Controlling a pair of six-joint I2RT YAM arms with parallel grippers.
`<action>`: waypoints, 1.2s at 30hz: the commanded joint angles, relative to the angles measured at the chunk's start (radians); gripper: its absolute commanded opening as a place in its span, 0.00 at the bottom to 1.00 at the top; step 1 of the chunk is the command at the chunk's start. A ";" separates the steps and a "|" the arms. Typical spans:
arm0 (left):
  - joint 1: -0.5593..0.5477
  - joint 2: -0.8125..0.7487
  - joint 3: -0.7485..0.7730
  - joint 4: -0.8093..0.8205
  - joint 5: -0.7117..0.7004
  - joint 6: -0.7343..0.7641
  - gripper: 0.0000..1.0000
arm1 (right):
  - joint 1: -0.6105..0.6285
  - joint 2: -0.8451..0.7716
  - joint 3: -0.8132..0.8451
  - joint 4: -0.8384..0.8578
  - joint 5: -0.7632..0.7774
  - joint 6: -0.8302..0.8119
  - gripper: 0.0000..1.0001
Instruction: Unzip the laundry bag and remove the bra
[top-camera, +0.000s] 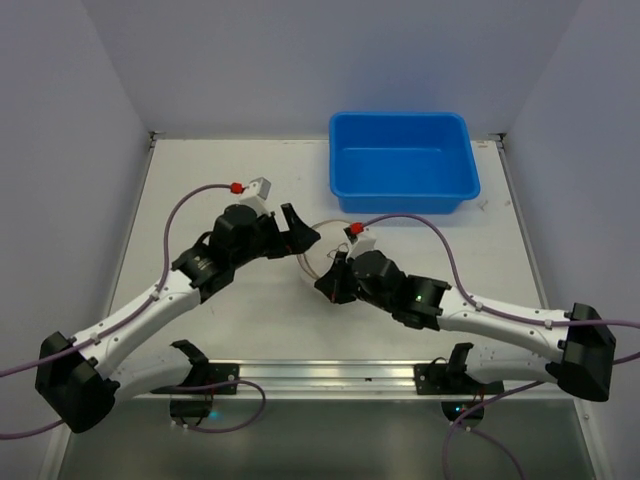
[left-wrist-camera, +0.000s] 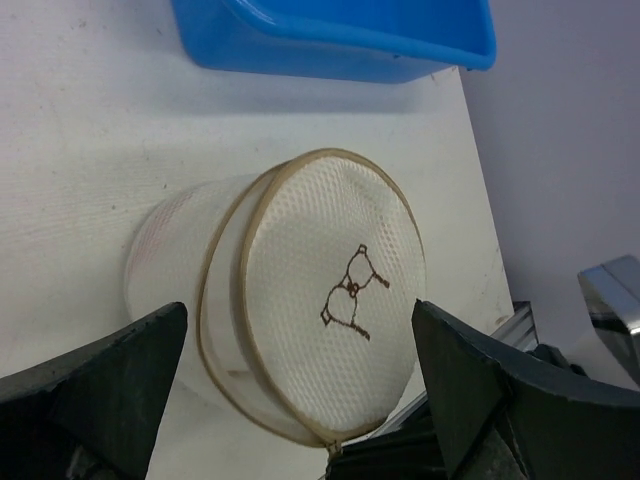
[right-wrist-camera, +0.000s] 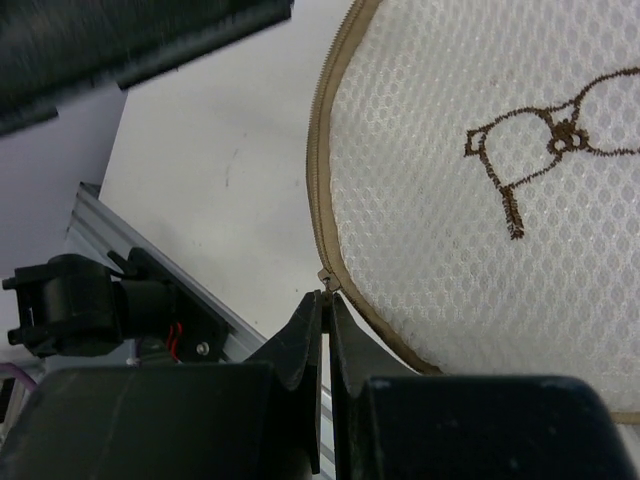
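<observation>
The laundry bag (top-camera: 316, 252) is a white mesh drum with a tan zipper band, lying between both grippers. Its flat top with a brown bra outline faces the left wrist view (left-wrist-camera: 330, 300) and the right wrist view (right-wrist-camera: 480, 200). My left gripper (top-camera: 300, 232) is open, with its fingers wide on either side of the bag (left-wrist-camera: 298, 310) and not touching it. My right gripper (top-camera: 330, 285) is shut on the small zipper pull (right-wrist-camera: 326, 278) at the bag's rim. The pull also shows in the left wrist view (left-wrist-camera: 336, 447). The bra itself is hidden inside the bag.
A big blue plastic tub (top-camera: 400, 160) stands empty at the back right, just beyond the bag (left-wrist-camera: 330, 40). The metal rail (top-camera: 320, 375) and arm mounts run along the near table edge. White walls enclose the left, right and back.
</observation>
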 joint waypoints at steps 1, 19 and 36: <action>0.001 -0.083 -0.083 -0.015 -0.032 -0.056 0.97 | -0.010 0.032 0.076 0.062 -0.011 -0.021 0.00; -0.062 -0.010 -0.132 0.046 -0.073 -0.084 0.00 | -0.013 -0.004 -0.011 0.050 -0.025 -0.035 0.00; 0.012 -0.044 -0.165 0.040 -0.062 -0.075 0.00 | -0.093 -0.382 -0.298 -0.109 -0.025 -0.065 0.00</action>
